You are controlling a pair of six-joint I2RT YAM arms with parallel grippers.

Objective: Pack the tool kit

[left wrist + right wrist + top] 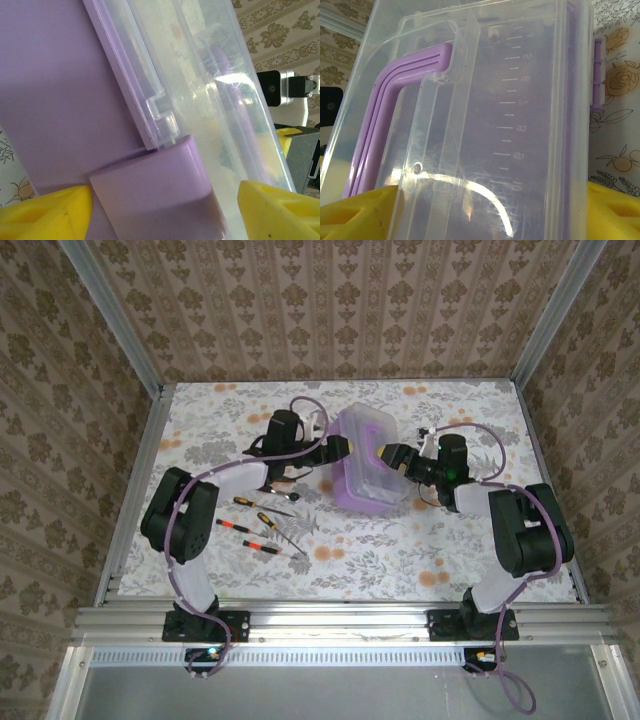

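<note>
The flowered table (450,550) has the box (366,458) near its middle, tipped a little so its purple base shows along the near edge under the clear lid. The left gripper (338,450) and right gripper (392,455) reach in at it from opposite sides. Each has its jaws spread wide with part of the box between them. I cannot tell whether either one presses on the plastic or merely straddles it.

The tools (265,521) lie loose on the cloth to the left of the box and apart from it, so I judge that packing proper has not begun and the box is being readied. The purple latch (150,190) looks folded down over the lid edge. The next move probably calls for freeing it and swinging the lid up while one arm steadies the base.

The lid is cloudy, so whatever is inside stays unclear. The tools are small but can be told apart, and the fingertips are cut off at the picture edges.
</note>
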